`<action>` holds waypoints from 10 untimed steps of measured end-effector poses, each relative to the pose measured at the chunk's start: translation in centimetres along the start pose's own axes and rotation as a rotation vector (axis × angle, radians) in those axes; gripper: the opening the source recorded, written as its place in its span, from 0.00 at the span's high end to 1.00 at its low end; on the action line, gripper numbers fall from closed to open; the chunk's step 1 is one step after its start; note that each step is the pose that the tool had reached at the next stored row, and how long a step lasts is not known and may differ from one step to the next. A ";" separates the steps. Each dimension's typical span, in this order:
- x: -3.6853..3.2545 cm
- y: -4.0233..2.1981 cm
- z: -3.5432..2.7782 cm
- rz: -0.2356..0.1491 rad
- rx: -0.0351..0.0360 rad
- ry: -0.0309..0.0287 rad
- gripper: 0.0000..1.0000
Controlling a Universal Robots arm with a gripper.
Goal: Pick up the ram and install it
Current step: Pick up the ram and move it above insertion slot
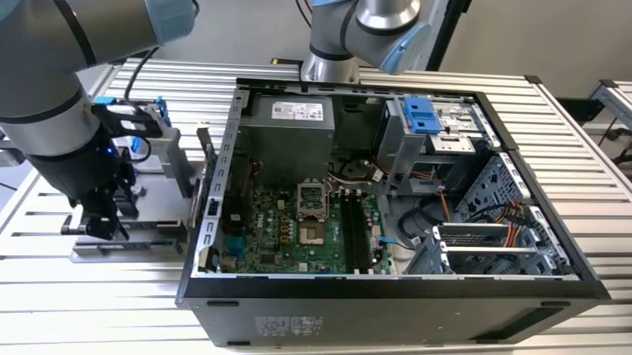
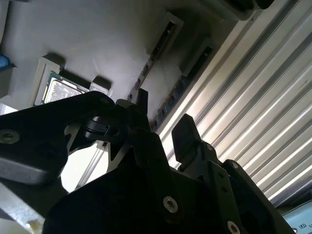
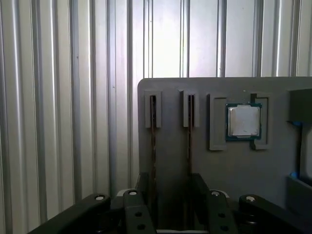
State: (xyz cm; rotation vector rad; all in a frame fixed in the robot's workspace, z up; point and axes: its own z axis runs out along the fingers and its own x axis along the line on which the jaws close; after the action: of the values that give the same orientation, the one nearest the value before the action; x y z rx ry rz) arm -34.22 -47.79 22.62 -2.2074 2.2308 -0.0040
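The claw [image 3: 171, 185] is spread wide and holds nothing. In the exterior view it hangs low over a gray tray [image 1: 129, 248] on the ribbed metal table [image 1: 99, 310], beside the open computer case [image 1: 395, 288].

The ram [image 3: 152, 141] stands on its thin edge in a narrow slot close to the tray's outer edge. Another stick [image 3: 190, 141] stands in the next slot, further in from that edge. A square silver chip [image 3: 243, 121] sits in a frame past them, toward the tray's middle. The claw's black fingers [image 3: 199, 187] stand on either side of the slots. I cannot tell which stick they are lined up with, and they do not seem to touch either one.

The ram looks long, flat and very thin, dark like a little board. I think it is light and stiff, and it could crack if bent or squeezed too hard. The best place to pinch it is probably on its two flat sides, near the middle of its length, so it does not tip.

The tray looks like smooth, dull plastic, and the table is shiny with long grooves.
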 end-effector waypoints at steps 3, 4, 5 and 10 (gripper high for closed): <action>0.01 0.04 0.36 0.000 0.0001 0.0050 0.00; 0.03 0.04 0.47 0.000 0.0001 0.0065 0.00; 0.04 0.05 0.58 0.000 0.0001 0.0076 0.00; 0.38 0.05 1.16 0.000 -0.0007 0.0111 0.00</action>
State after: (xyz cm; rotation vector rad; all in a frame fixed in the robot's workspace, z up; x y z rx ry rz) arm -34.27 -48.17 21.46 -2.2133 2.2367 -0.0155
